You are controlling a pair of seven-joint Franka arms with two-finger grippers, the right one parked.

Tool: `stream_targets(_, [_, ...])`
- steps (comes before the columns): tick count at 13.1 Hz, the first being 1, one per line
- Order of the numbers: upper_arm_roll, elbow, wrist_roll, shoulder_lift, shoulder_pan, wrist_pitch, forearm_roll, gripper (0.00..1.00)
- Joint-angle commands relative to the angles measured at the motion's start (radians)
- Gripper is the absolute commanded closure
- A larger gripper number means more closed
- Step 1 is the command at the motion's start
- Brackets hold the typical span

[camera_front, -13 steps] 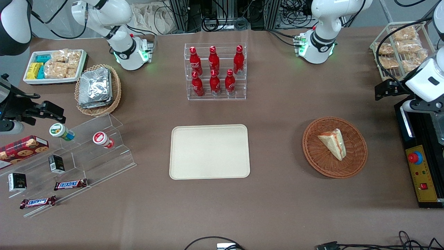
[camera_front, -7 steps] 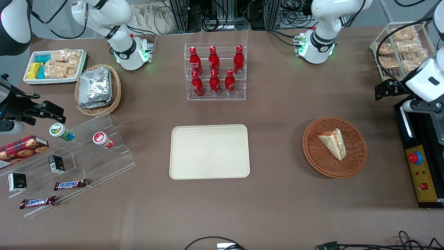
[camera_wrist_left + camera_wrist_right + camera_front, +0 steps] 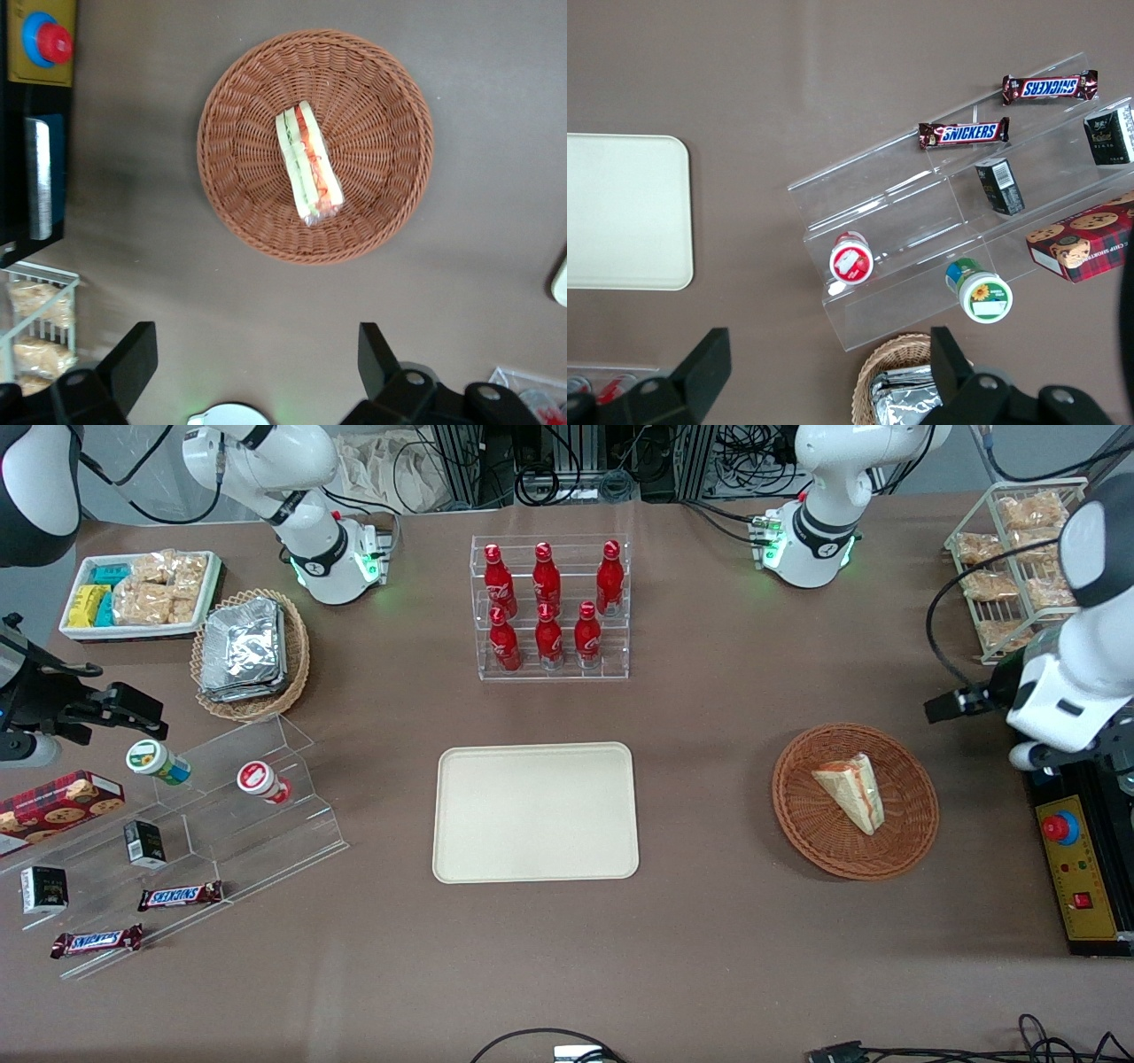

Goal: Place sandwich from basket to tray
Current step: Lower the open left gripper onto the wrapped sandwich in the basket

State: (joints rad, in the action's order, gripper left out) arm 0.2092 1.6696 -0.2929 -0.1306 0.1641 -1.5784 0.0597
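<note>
The sandwich (image 3: 852,790), a pale wedge in clear wrap with red and green stripes, lies in the round reddish-brown basket (image 3: 912,828). In the left wrist view the sandwich (image 3: 308,164) lies across the middle of the basket (image 3: 381,133). My gripper (image 3: 957,704) hangs above the table beside the basket, toward the working arm's end and a little farther from the front camera. It is open (image 3: 257,335), its fingers wide apart with only bare table between them. The cream tray (image 3: 535,812) lies flat mid-table, toward the parked arm from the basket.
A yellow control box (image 3: 1076,868) with a red button sits beside the basket at the working arm's end. A wire rack of snack bags (image 3: 1019,558) stands farther back. A clear rack of red bottles (image 3: 551,607) stands farther back than the tray. A stepped acrylic shelf (image 3: 177,841) holds snacks.
My arm has come down a little, with hardly any sideways shift. The sandwich, basket and tray have not moved.
</note>
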Motion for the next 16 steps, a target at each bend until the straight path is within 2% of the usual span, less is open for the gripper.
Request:
stream_targets(1, [0.001,0.05,-0.043,-0.056,0.0,-0.095,-0.009,0.0])
stream_targets(4, [-0.002,0.174,-0.101,-0.104,0.006,-0.3,-0.009,0.0])
stream_targets(6, [-0.001,0.174,-0.219,-0.174,-0.004,-0.342,0.003,0.0])
stream_targets(9, [0.001,0.194,-0.236,-0.233,-0.017,-0.402,0.005,0.0])
stream_targets(12, [-0.001,0.3,-0.236,-0.238,-0.015,-0.552,0.006,0.0])
stream_targets(16, [-0.004,0.331,-0.238,-0.28,-0.012,-0.595,0.006,0.0])
